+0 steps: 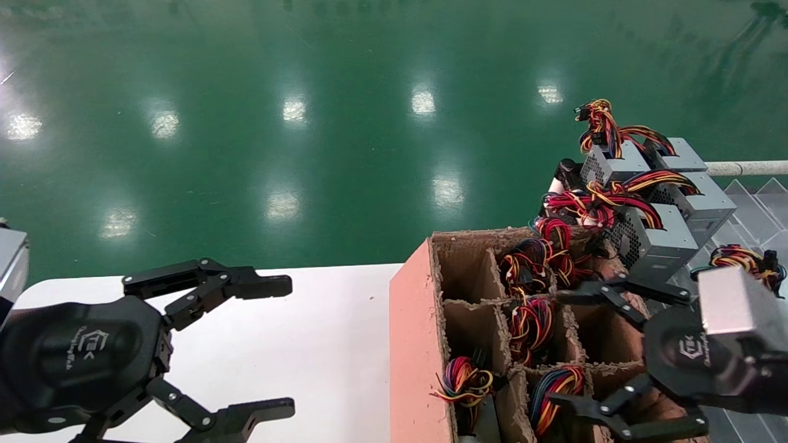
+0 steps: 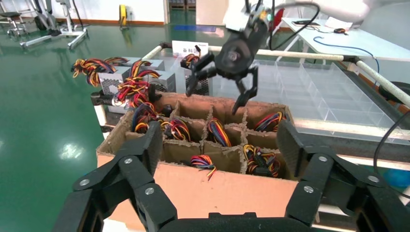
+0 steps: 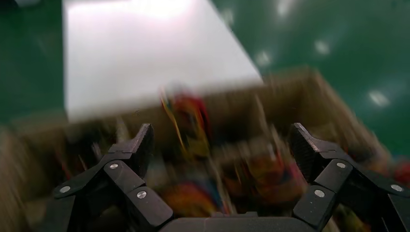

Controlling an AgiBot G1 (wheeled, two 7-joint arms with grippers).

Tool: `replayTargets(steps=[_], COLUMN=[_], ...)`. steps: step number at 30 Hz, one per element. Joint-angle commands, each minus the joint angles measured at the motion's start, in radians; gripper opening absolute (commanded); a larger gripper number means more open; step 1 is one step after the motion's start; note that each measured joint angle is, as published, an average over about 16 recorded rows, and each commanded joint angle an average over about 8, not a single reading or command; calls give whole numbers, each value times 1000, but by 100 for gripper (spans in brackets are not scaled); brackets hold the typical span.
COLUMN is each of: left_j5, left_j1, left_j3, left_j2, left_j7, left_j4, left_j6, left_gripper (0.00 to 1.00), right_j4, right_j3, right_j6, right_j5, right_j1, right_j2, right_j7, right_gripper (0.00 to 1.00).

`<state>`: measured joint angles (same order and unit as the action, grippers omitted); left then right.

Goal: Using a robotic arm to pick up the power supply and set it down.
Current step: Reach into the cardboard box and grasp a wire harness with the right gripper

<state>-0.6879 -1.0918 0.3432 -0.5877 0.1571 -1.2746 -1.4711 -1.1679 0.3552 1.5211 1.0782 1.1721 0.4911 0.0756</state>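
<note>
Several silver-grey power supplies point(image 1: 659, 240) with red, orange and black wire bundles are stacked behind the pink-brown divided cardboard box point(image 1: 409, 344). More wire bundles point(image 1: 529, 326) stick up out of the box's compartments, and the units under them are hidden. My right gripper point(image 1: 560, 347) hangs open over the box's right-hand compartments and holds nothing. It also shows in the left wrist view as the right gripper point(image 2: 215, 96) above the box point(image 2: 232, 193). The right wrist view is smeared, with the right gripper point(image 3: 221, 145) wide open above coloured wires. My left gripper point(image 1: 271, 347) point(image 2: 221, 145) is open and empty over the white table, facing the box's side.
The white table point(image 1: 308, 344) lies left of the box. A clear divided plastic tray point(image 2: 329, 92) and a white pipe rail point(image 1: 745, 167) sit to the right, behind the stack. Glossy green floor lies beyond.
</note>
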Motion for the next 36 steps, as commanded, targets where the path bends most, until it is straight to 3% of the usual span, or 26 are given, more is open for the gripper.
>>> replayTargets(steps=[1,2,9,10,36], left_j5=[0,0,0,0,0], left_j1=[0,0,0,0,0], left_j3=[0,0,0,0,1], left_j2=[0,0,0,0,0], left_j7=[0,0,0,0,0], left_j4=[0,0,0,0,0], left_j6=[0,0,0,0,0], left_gripper=[0,0,0,0,0], right_j4=[2,-4,5,10,-4], right_j3=[21,31,66,68,84], right_j6=[3,2,-10,-10,-11], right_j5=[78,106,183,185,189], right_j1=[23,31,63,65,39], right_j2=[-19,-17,19,24,12], right_j7=[-19,-20,-8,-7,29], right_gripper=[99,92,6,0,0])
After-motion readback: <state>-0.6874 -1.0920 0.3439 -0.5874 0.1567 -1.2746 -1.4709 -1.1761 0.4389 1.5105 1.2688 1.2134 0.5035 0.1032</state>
